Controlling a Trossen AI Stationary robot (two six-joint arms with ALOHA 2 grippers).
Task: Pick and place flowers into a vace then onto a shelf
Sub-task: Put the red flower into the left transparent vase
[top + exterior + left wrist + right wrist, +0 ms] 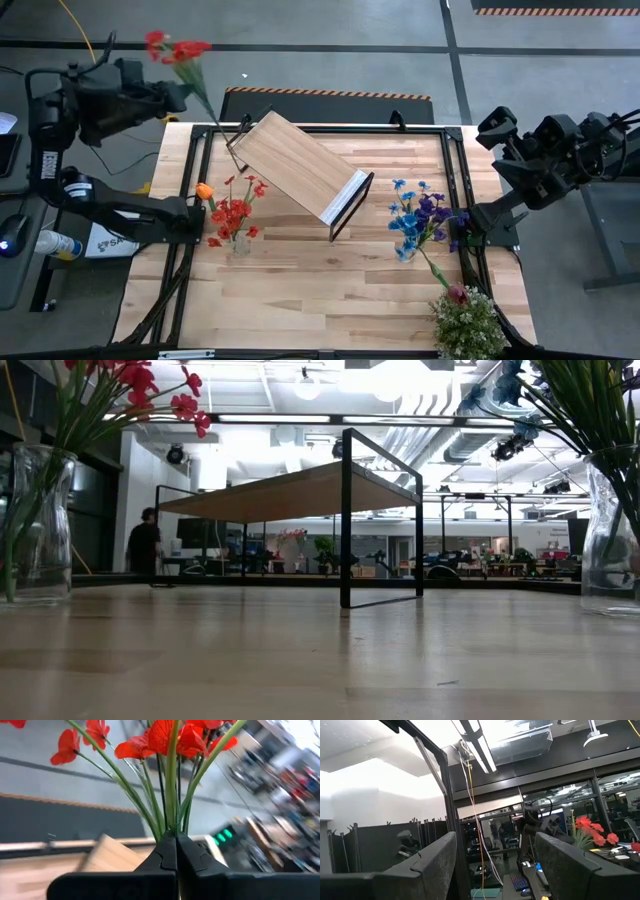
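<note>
Off the surface's far-left corner, the left gripper (pixel 178 92) has its jaws clamped on a red spray (pixel 176 50), stem running toward the shelf (pixel 300 165); the right gripper (pixel 492 125) waits, jaws wide and empty.

Printed lettering on the white box left of the table.

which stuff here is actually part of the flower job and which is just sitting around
Part of the job:
- red spray flowers clamped in the shut left gripper
- light wood shelf with black metal frame
- clear glass vase of red flowers
- clear glass vase of blue and purple flowers
- open right gripper, waiting off the table's right edge

Just lying about:
- bushy green plant with whitish blossoms
</note>
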